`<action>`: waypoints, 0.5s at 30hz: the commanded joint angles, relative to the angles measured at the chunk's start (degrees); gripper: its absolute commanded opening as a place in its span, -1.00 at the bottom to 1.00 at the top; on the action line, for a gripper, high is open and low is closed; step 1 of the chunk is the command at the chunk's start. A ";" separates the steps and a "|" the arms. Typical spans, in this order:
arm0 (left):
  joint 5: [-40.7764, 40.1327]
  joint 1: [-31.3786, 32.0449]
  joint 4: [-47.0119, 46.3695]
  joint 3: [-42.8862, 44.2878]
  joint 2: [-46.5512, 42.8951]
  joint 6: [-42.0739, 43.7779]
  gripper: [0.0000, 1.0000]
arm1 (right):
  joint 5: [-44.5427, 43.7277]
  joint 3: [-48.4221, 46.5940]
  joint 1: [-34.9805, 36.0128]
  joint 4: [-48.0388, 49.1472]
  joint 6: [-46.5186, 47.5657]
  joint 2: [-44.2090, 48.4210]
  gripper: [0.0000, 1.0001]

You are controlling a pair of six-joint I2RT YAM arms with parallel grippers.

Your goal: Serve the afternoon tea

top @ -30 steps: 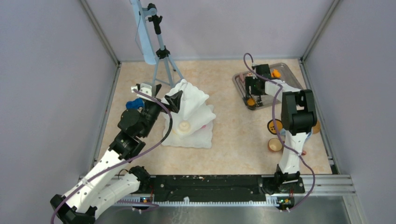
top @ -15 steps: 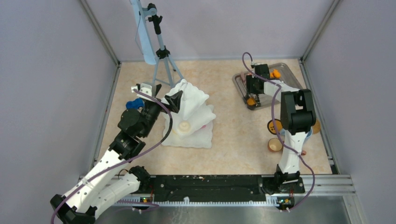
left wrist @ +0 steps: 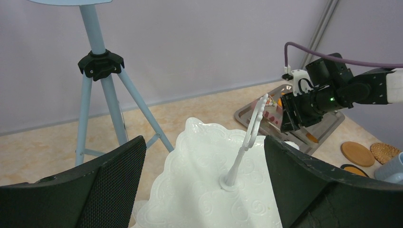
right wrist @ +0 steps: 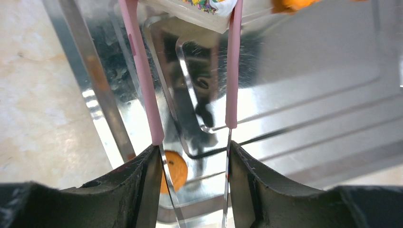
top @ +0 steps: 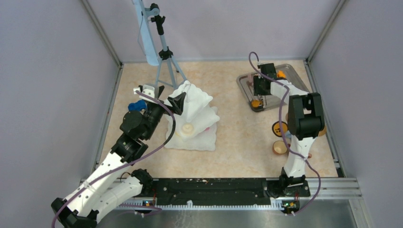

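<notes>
My right gripper (right wrist: 195,156) is shut on the pink tongs (right wrist: 142,71) over the steel tray (right wrist: 309,71). The tongs' two arms flank a sprinkled cake slice (right wrist: 195,12) at the top edge and seem to touch it. An orange pastry (right wrist: 177,171) lies under my left finger, and another orange pastry (right wrist: 290,4) lies beyond. From above, the right gripper (top: 260,88) hangs over the tray (top: 294,71). My left gripper (left wrist: 204,175) stands open above the edge of the white tiered stand (left wrist: 209,161), touching nothing. A cream pastry (top: 188,128) sits on the stand (top: 192,121).
A light-blue tripod (top: 164,52) stands behind the stand. A blue toy car (top: 138,105) lies by the left arm. A tan mug (top: 280,147) and a round coaster (top: 279,128) sit beside the right arm, with another coaster (left wrist: 357,153) and a blue mug (left wrist: 392,166) near them.
The right gripper has closed in on the tongs, bringing their arms together, and shifted slightly toward the tray's back. The left arm has not moved.
</notes>
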State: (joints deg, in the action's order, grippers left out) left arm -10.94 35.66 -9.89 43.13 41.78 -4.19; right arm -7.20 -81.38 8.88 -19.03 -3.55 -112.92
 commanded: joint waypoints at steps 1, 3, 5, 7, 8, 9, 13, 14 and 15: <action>0.69 -0.30 -2.06 0.83 -0.65 -0.19 0.97 | -3.24 0.40 0.32 -3.04 -1.53 11.05 -0.19; 0.80 -0.30 -2.06 0.86 -0.94 -0.32 0.97 | -3.44 3.59 0.33 -4.35 -2.92 14.75 -0.22; 0.75 -0.29 -2.04 0.83 -1.29 -0.31 0.97 | -2.19 7.72 0.40 -6.24 -5.53 19.23 -0.26; 0.68 -0.27 -1.98 0.83 -1.48 -0.31 0.97 | 1.54 13.56 0.84 -7.42 -8.89 24.71 -0.29; 0.66 -0.32 -1.98 0.88 -1.64 -0.32 0.97 | 4.18 17.22 1.49 -7.57 -10.70 27.86 -0.29; 0.62 -0.33 -1.98 0.82 -1.75 -0.34 0.97 | 5.24 20.57 2.38 -8.06 -12.09 31.43 -0.29; 0.65 -0.25 -1.97 0.88 -1.98 -0.45 0.97 | 5.74 29.97 8.31 -14.67 -15.68 43.62 -0.33; 0.63 -0.28 -1.97 0.87 -2.04 -0.45 0.98 | 5.83 31.73 10.30 -16.37 -16.60 46.55 -0.33; 0.63 -0.30 -1.97 0.82 -2.02 -0.43 0.98 | 5.46 33.09 12.99 -18.02 -18.13 49.15 -0.33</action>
State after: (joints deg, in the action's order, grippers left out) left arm -10.92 35.66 -9.89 43.13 40.40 -4.36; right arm -3.84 -52.71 15.03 -30.15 -15.38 -73.56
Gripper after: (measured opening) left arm 0.987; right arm 0.470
